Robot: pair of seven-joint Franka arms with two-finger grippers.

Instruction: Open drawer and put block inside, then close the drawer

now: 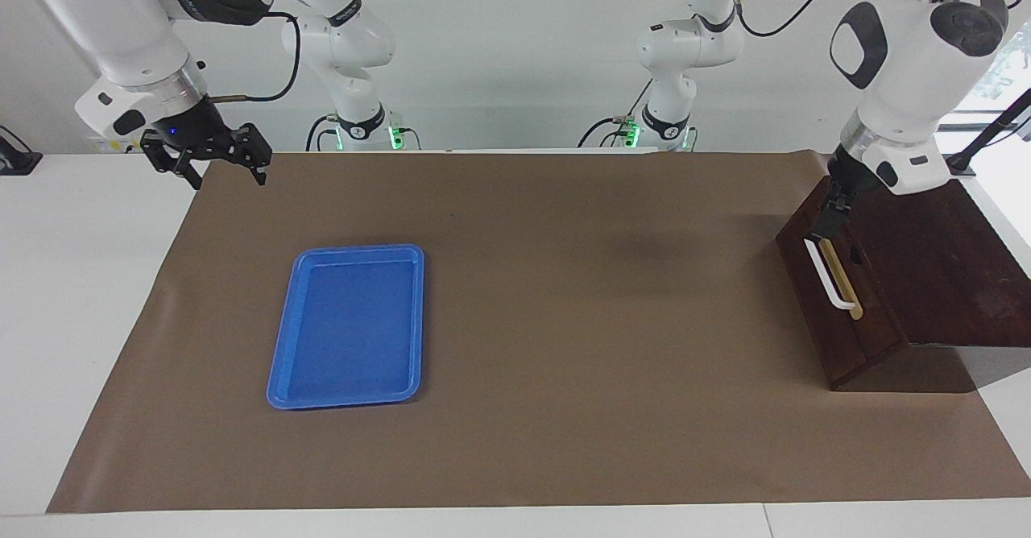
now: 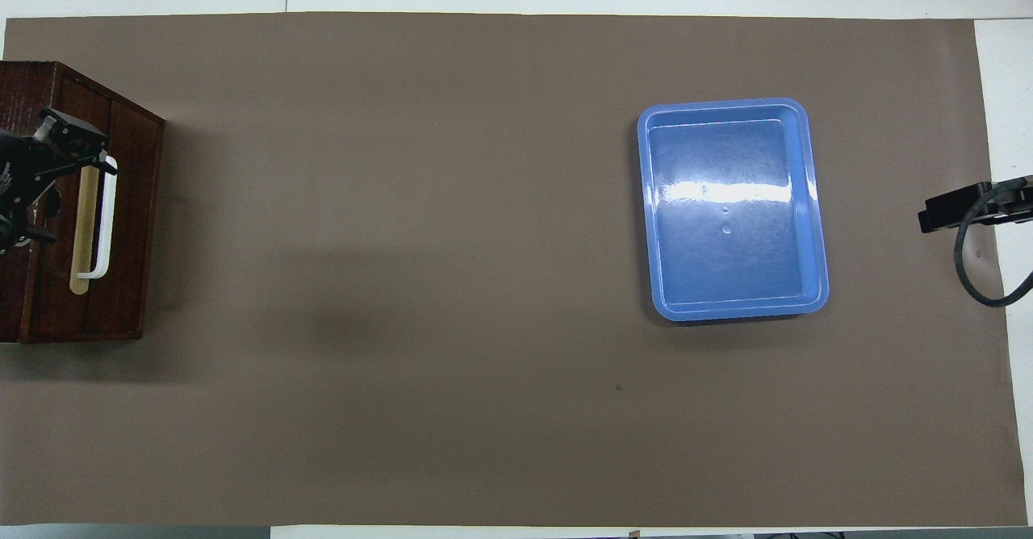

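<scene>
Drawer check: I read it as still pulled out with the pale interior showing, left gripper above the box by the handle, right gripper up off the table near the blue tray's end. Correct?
Not quite. The drawer is shut, its front flush with the box; no pale interior shows in the facing view. The rest holds: left gripper over the box by the white handle, right gripper raised at the blue tray's end.
</scene>
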